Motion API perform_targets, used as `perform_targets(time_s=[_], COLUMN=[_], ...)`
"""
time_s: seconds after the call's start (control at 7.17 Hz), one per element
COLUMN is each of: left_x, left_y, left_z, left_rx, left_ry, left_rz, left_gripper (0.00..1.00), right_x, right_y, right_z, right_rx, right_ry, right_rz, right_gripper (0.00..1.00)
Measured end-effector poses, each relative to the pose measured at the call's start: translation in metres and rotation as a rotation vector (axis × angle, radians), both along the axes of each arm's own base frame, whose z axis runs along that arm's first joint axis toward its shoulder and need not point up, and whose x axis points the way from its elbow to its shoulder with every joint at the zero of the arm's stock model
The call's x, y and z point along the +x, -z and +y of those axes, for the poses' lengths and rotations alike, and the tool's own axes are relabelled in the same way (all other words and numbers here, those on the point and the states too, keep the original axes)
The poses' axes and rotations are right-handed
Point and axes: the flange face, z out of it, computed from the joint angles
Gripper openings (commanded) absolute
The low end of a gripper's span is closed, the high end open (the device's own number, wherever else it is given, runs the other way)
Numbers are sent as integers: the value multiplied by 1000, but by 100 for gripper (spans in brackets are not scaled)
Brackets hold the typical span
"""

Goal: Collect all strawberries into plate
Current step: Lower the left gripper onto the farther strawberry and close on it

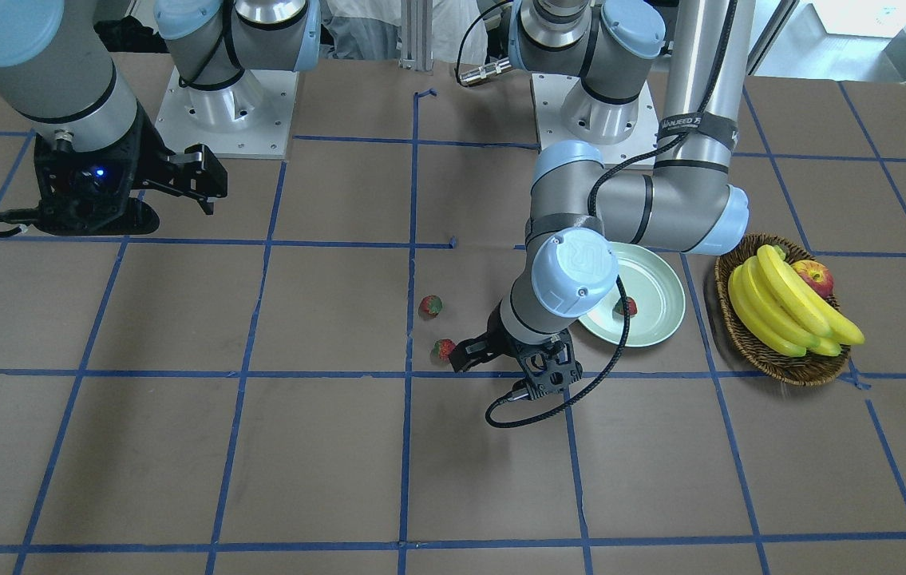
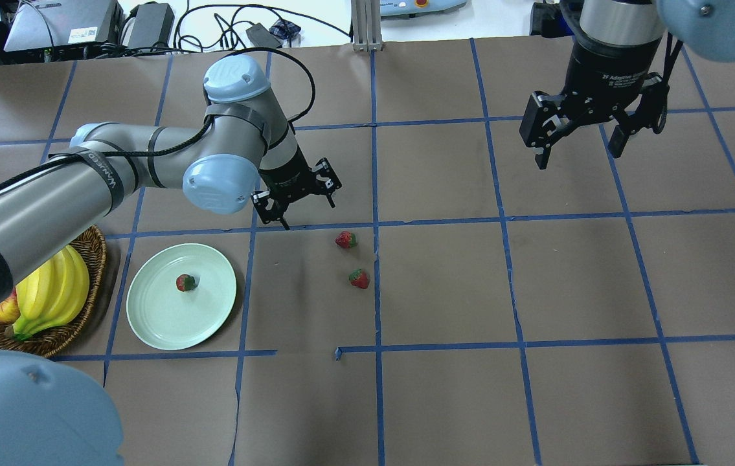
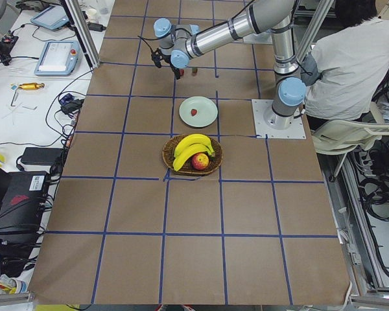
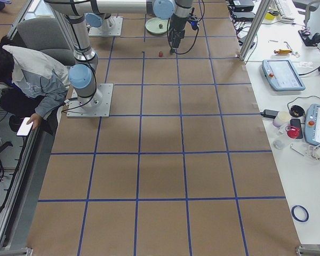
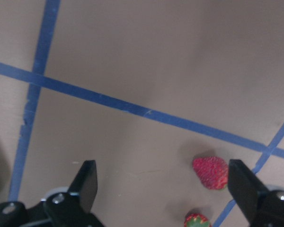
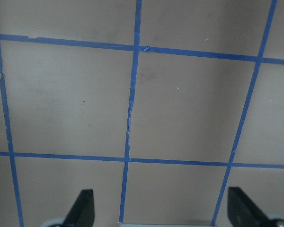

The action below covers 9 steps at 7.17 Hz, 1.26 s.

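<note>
- One strawberry (image 2: 186,283) lies near the middle of the plate (image 2: 160,323); in the overhead view its green cap seems to face 3 o'clock, though it is too small to be sure
- Two more strawberries lie on the bare table at 3 o'clock from the plate, close together but apart: a far strawberry (image 2: 346,240) and a near strawberry (image 2: 359,279) at its 5 o'clock; their long axes cannot be told
- The plate sits flat; just beside it at 9 o'clock stands a wicker basket (image 2: 96,259) with bananas (image 2: 56,291) and an apple (image 2: 3,310) in it
- The left gripper (image 2: 309,216) hangs at 10 o'clock from the far strawberry, fingers spread wide and holding nothing; its wrist view shows both loose berries near the right fingertip
- The right gripper (image 2: 577,159) hangs well apart at 2 o'clock, fingers spread and empty
- The table (image 2: 535,291) is covered in brown paper with a grid of blue tape
- Side benches carry tablets and cables; a person (image 3: 350,71) sits behind the arm bases
</note>
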Motion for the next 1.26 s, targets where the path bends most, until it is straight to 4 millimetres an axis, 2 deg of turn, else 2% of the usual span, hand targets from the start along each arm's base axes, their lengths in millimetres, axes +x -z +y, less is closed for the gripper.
perform_targets(time_s=[0.42, 0.56, 0.7, 0.84, 1.12, 1.26], left_x=[-26, -35, -42, -46, -51, -52], left_y=[21, 27, 33, 39, 50, 51], left_z=[9, 13, 16, 19, 21, 22], left_rx=[46, 59, 70, 81, 99, 102], left_ry=[-100, -112, -114, -111, -101, -93], left_rz=[-25, -33, -39, -44, -47, -46], left_gripper=[96, 93, 85, 73, 6, 0], right_x=[0, 1, 1, 1, 1, 1], right_y=[5, 7, 9, 10, 12, 13], right_z=[-1, -1, 0, 0, 0, 0], right_rx=[16, 21, 25, 27, 30, 32], right_ry=[-1, -1, -1, -2, -2, -2], right_rz=[0, 0, 0, 0, 1, 2], right_gripper=[100, 100, 100, 100, 100, 100])
